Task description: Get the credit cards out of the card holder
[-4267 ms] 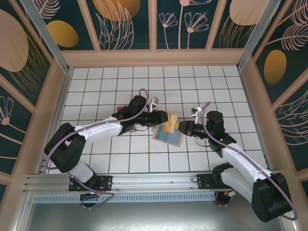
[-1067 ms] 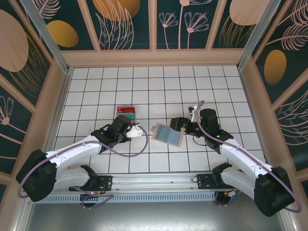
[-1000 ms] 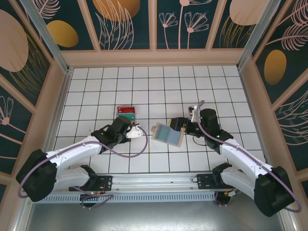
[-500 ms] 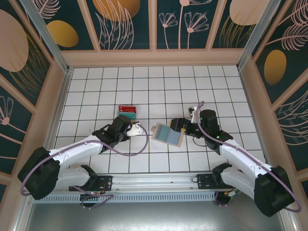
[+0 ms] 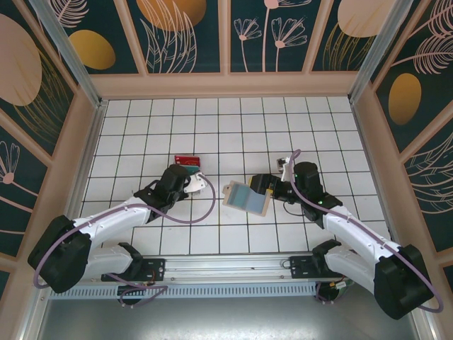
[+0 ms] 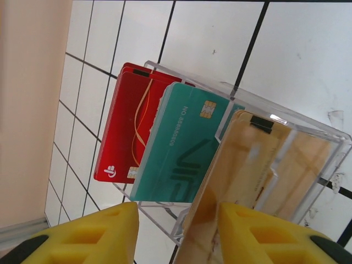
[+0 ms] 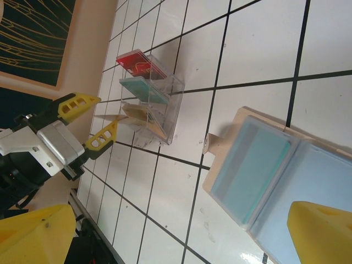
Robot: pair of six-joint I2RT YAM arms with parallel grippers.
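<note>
Left end effector (image 6: 177, 228) jaws just parted, letting go of the tan-orange card (image 6: 242, 170), which is now slotted in the clear tray (image 6: 330, 143) beside the teal card (image 6: 176, 143) and red card (image 6: 124, 121). Three cards are out, so the task is likely near done. Card holder (image 5: 246, 196) lies open mid-desk, unmoved. Right end effector (image 5: 262, 185) is spread wide at its right edge. Earlier both arms met at the holder, with the tan card still there.

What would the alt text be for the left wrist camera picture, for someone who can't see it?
A clear plastic tray on a white tiled table holds three cards in a row: a red card, a teal card and a tan card. Two yellow fingers sit apart at the bottom edge, with the tan card's near end reaching between them.
</note>
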